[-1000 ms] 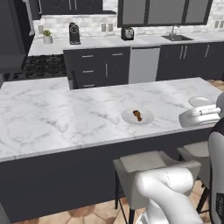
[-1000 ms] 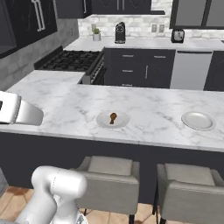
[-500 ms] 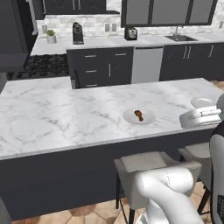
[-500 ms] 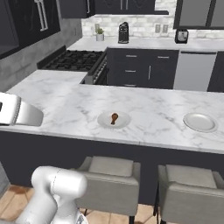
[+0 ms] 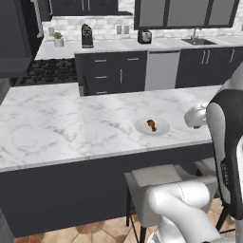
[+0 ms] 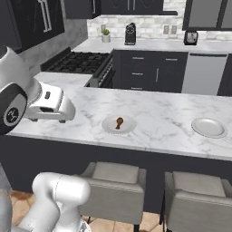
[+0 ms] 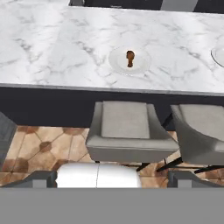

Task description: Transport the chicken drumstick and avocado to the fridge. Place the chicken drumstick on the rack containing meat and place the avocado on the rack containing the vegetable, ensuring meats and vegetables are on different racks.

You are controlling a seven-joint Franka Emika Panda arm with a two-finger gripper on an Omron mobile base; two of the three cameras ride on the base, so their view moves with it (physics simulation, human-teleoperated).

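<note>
Centrally in the hand view, the drumstick (image 7: 130, 57) lay on a small white plate (image 7: 119, 64) near the front edge of the marble island (image 7: 52, 43), upper middle of the frame. Below it stood two grey stools (image 7: 127, 127), lower centre and lower right. The gripper (image 7: 112, 177) sat at the bottom edge with its two dark fingertips (image 7: 41, 177) far apart, released and grasping nothing.

From the left base view the drumstick (image 5: 152, 125) on its plate (image 5: 161, 129) appeared right of centre. From the right base view the drumstick (image 6: 119, 122) was just left of centre, with a second, bare plate (image 6: 208, 127) well apart at the right. A stove (image 6: 79, 62) stood upper left, a coffee machine (image 6: 130, 33) on the back counter.
</note>
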